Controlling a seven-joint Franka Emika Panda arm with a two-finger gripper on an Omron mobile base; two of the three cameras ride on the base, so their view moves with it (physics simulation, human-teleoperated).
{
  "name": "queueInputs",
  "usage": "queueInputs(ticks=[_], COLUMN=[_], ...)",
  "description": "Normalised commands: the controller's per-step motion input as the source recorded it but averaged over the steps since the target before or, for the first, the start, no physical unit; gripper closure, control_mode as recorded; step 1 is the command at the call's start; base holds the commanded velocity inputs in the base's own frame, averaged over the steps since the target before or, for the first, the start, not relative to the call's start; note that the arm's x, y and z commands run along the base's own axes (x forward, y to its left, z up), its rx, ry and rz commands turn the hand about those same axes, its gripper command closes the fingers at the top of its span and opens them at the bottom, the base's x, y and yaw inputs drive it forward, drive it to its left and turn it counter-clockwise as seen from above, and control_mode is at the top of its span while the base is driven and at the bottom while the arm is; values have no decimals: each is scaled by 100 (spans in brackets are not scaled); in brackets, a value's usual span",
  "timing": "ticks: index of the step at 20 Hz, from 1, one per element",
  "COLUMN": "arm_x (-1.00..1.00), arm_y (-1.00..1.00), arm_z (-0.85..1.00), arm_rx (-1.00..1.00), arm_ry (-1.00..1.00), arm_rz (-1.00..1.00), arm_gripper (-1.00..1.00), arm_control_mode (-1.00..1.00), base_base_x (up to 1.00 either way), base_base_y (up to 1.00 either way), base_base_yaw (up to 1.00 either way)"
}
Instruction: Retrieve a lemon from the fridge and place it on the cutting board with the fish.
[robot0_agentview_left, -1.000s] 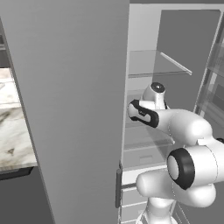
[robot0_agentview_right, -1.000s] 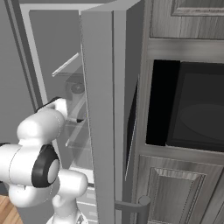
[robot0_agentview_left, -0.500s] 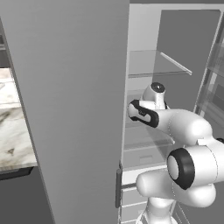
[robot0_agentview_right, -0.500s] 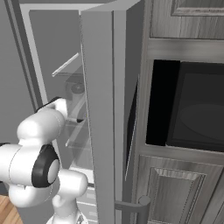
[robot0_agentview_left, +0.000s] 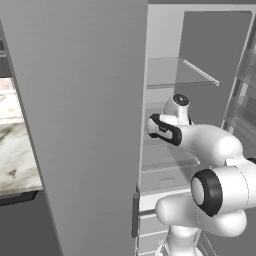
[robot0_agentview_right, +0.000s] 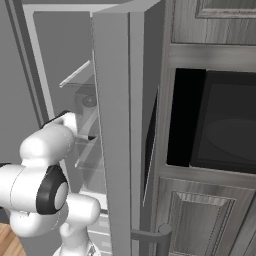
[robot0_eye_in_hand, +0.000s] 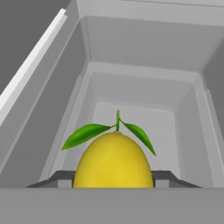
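Lemon (robot0_eye_in_hand: 113, 161) sits right between our fingers (robot0_eye_in_hand: 171, 176) in the hand view, yellow with a green stem and two leaves, above a pale bin in the fridge (robot0_agentview_left: 80, 115). Fingers flank it on both sides, close against it; we cannot tell whether they are clamped on it or loose. From the base views, our arm reaches past the open fridge door into the interior, under a glass shelf (robot0_agentview_left: 175, 75).
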Motion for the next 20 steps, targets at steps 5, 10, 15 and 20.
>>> queueInputs(ticks=[5, 10, 15, 20], arm_x=[0, -2, -59, -83], arm_y=[0, 0, 0, 0], arm_z=[0, 0, 3, 29], arm_rx=[0, 0, 0, 7], arm_ry=[0, 0, -2, 1], arm_rz=[0, 0, -8, -9], arm_gripper=[100, 100, 100, 100], arm_control_mode=[-100, -100, -100, -100], base_base_x=[0, 0, 0, 0], base_base_y=[0, 0, 0, 0], base_base_yaw=[0, 0, 0, 0])
